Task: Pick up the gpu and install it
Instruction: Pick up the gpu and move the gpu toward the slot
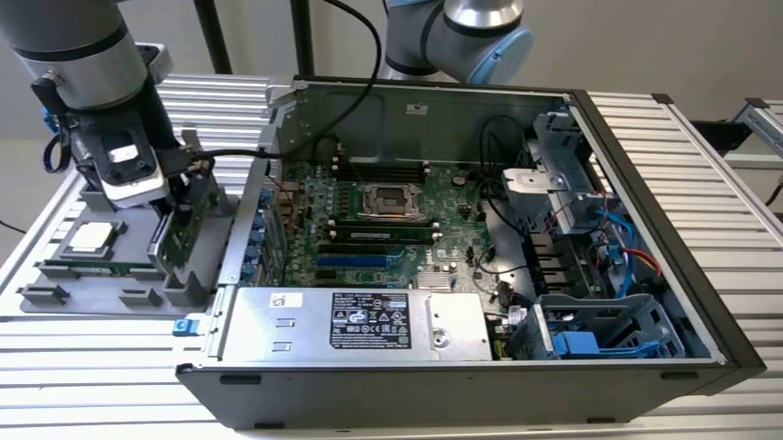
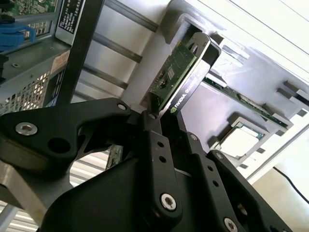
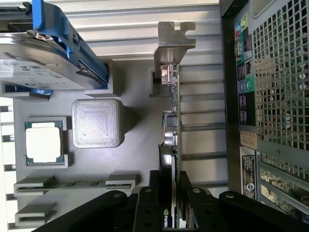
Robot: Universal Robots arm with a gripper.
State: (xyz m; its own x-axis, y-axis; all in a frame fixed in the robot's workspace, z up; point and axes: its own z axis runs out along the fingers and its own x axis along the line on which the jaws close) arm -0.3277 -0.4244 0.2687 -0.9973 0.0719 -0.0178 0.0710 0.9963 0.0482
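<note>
Table (image 1: 722, 165): ribbed silver metal slats, running under everything.
Middle of table: open black computer case (image 1: 490, 403) on its side, resting on the slats.
Table edge at the exterior view's left: grey moulded parts tray (image 1: 92, 302) — lying flat, just beside the case.

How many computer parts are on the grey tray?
3: hard drive, CPU between it and the memory stick. The gpu is upright just above the tray, nearest the case, gripper closed on it. Others may be hidden.

- Card (image 3: 171, 116) clamped in the claw (image 3: 171, 180), held just above the tray (image 3: 140, 150).
- Computer case (image 3: 270, 96) beside the claw; chip (image 3: 44, 140) and hard drive (image 3: 34, 58) on its other side.
</note>
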